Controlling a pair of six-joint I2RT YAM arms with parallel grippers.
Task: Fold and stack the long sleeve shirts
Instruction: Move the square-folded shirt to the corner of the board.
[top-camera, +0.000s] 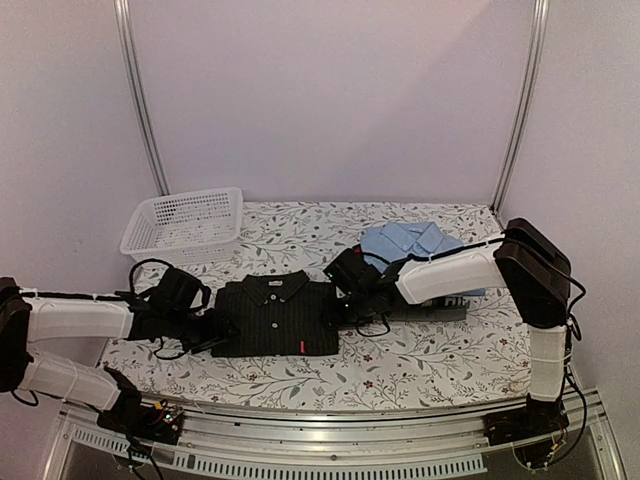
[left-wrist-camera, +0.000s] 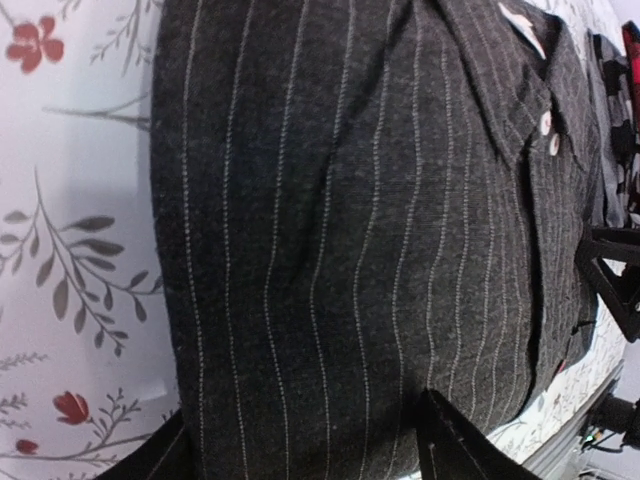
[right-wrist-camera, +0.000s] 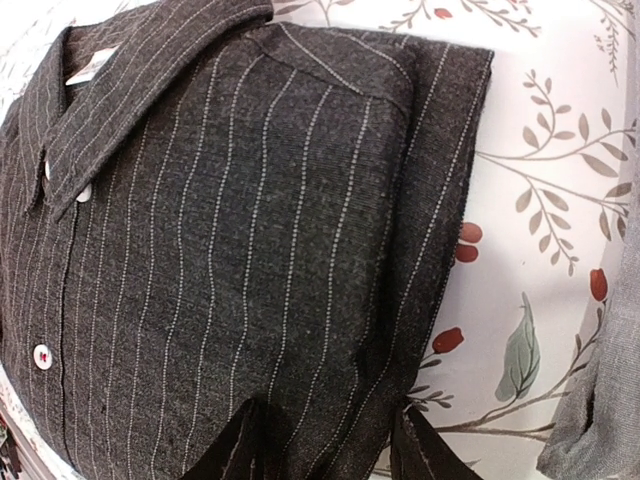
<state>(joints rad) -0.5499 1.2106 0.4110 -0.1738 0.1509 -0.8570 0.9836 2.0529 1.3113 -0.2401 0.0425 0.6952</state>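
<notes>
black pinstripe shirt lies folded into a flat rectangle at the middle of the worktop, collar on the far side, button front up, small red tag at the near hem. left pincer sits low at the shirt's left edge. in the left wrist view its fingers are apart, one over the cloth and one about at the folded edge. can't tell if they touch the cloth. right pincer is at the shirt's right edge about midway along, also apart. in the right wrist view one finger is over the pinstripe cloth and the other is by the fold edge. nothing is clamped that i can see. white buttons show on the placket. light blue shirt lies folded at the far right of the worktop, partly behind the right arm and apart from the black one. white mesh basket stands far left.
</notes>
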